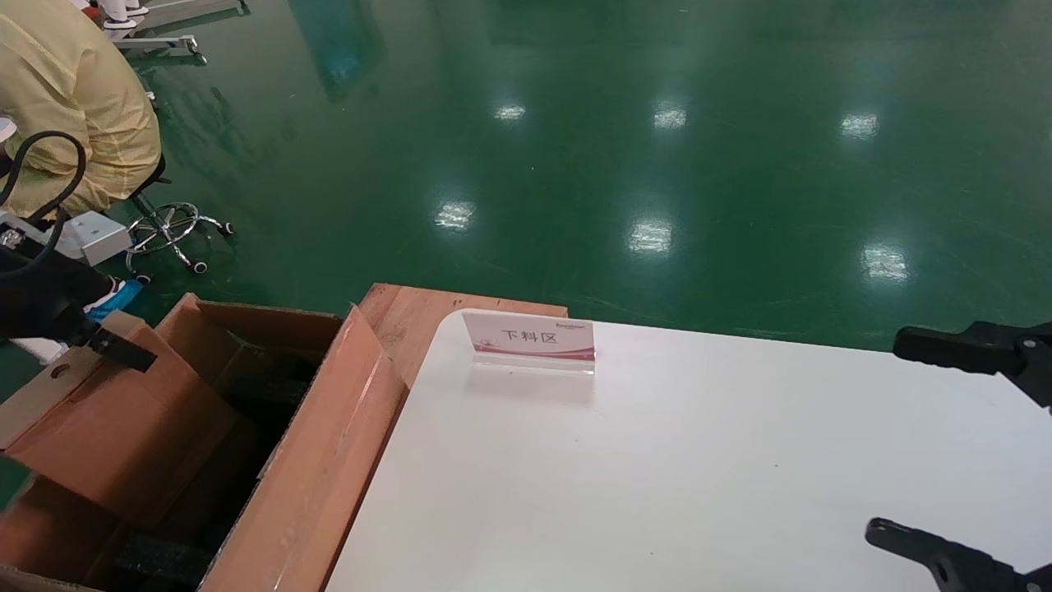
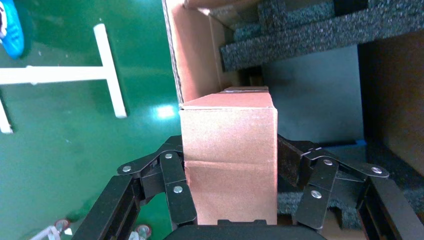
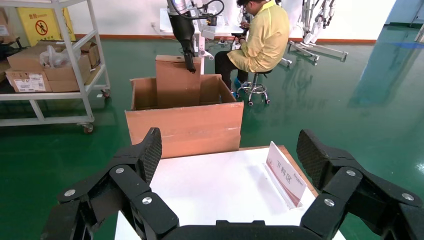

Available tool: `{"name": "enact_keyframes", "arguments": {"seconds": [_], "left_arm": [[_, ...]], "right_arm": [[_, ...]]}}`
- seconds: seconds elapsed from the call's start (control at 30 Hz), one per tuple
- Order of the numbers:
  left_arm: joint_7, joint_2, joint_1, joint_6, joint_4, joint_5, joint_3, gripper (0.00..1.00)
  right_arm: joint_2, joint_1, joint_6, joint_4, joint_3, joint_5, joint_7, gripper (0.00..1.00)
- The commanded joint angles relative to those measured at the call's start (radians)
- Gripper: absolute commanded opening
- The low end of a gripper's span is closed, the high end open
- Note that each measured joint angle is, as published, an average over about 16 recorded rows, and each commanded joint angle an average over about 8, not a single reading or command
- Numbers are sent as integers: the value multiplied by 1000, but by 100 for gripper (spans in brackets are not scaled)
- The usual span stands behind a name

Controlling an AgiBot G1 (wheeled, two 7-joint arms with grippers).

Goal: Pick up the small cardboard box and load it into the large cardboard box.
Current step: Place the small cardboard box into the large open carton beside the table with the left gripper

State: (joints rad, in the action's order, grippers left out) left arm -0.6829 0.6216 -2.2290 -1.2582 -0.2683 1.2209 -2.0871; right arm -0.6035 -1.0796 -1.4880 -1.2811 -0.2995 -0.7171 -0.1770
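Note:
My left gripper (image 1: 99, 341) is shut on the top end of the small cardboard box (image 1: 123, 436), which stands tilted and partly down inside the large cardboard box (image 1: 329, 444). A round hole shows on the small box's narrow side. In the left wrist view the small box (image 2: 227, 160) sits between the left gripper's fingers (image 2: 175, 175), with black foam (image 2: 310, 35) and the carton's wall below. The right wrist view shows the small box (image 3: 177, 82) upright in the large box (image 3: 185, 127). My right gripper (image 1: 929, 444) is open and empty over the table's right side.
A white table (image 1: 699, 460) carries a small pink-and-white sign (image 1: 530, 339) near its far left corner. A wooden board (image 1: 411, 316) lies between the table and the carton. A seated person in yellow (image 1: 66, 107) is behind the carton. A shelf rack (image 3: 50, 65) stands farther off.

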Motion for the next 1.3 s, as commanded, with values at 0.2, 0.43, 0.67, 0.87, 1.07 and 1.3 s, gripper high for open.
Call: {"name": "enact_keyframes", "arguments": {"seconds": [0.2,0.43,0.67,0.87,1.07,1.3], "left_arm": [[39,34,41,12,73,-21,12,0],[37,64,94,22,141,-31,16,0],[24,94,158,47,188,-38,18,0],[17,108,206,74,216,-48,25,0],[13,120,241,102,231,-65,36,0],[-1,129,278,117,247,-76,42,57]], "right_arm": [[0,0,0,0,0,0,0,100],[0,0,0,0,-1,0,0,100],[0,0,0,0,-1,1,1,100],[1,0,1,0,-1,1,1,100],[1,0,1,0,-2,1,1,100],[1,0,1,0,-2,1,1,100]]}}
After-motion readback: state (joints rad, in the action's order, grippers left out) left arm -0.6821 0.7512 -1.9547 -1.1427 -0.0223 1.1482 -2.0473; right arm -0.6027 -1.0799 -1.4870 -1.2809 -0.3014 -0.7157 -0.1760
